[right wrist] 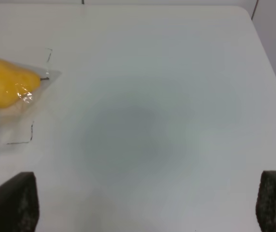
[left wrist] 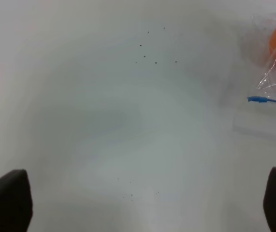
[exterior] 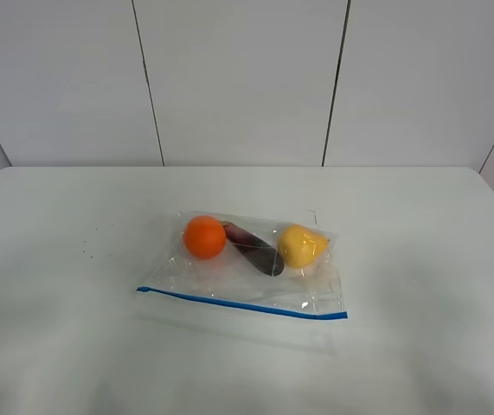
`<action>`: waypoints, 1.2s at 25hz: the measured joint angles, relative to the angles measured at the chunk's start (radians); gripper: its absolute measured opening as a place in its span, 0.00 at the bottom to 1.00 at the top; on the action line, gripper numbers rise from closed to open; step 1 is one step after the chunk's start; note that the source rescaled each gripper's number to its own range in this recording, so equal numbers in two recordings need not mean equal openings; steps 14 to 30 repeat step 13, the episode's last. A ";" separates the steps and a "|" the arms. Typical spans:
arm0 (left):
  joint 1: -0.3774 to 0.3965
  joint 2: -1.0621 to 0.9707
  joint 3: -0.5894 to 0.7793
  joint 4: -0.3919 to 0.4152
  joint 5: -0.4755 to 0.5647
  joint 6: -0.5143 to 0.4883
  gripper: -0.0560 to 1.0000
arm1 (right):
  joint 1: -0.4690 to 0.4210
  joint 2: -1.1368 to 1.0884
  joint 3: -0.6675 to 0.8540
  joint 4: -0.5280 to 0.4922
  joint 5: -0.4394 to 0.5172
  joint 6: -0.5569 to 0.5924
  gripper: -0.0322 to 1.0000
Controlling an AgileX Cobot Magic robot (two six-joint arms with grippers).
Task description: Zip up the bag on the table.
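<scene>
Exterior high view shows the clear rectangular plastic zip bag (exterior: 255, 264) lying flat at the middle of the plain white tabletop (exterior: 420, 259), its thin blue zipper strip (exterior: 242, 303) along the near edge — the side I can reach. Neither arm appears there. My left gripper (left wrist: 147, 203) has its fingers spread wide, empty, over bare table, the strip's left end off to its right. My right gripper (right wrist: 147, 203) — likewise spread and empty — has the bag's yellow fruit (right wrist: 7, 82) to its left, apart.
</scene>
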State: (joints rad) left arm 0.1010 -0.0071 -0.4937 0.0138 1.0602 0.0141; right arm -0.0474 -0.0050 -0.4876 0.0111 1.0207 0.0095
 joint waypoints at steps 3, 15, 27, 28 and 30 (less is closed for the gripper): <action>0.000 0.000 0.000 0.000 0.001 0.000 1.00 | 0.000 0.000 0.000 0.000 0.000 0.000 1.00; 0.000 0.000 0.000 0.000 0.001 0.000 1.00 | 0.000 0.000 0.000 0.000 0.000 0.000 1.00; 0.000 0.000 0.000 0.000 0.001 0.000 1.00 | 0.000 0.000 0.000 0.000 0.000 0.000 1.00; 0.000 0.000 0.000 0.000 0.001 0.000 1.00 | 0.000 0.000 0.000 0.000 0.000 0.000 1.00; 0.000 0.000 0.000 0.000 0.001 0.000 1.00 | 0.000 0.000 0.000 0.000 0.000 0.000 1.00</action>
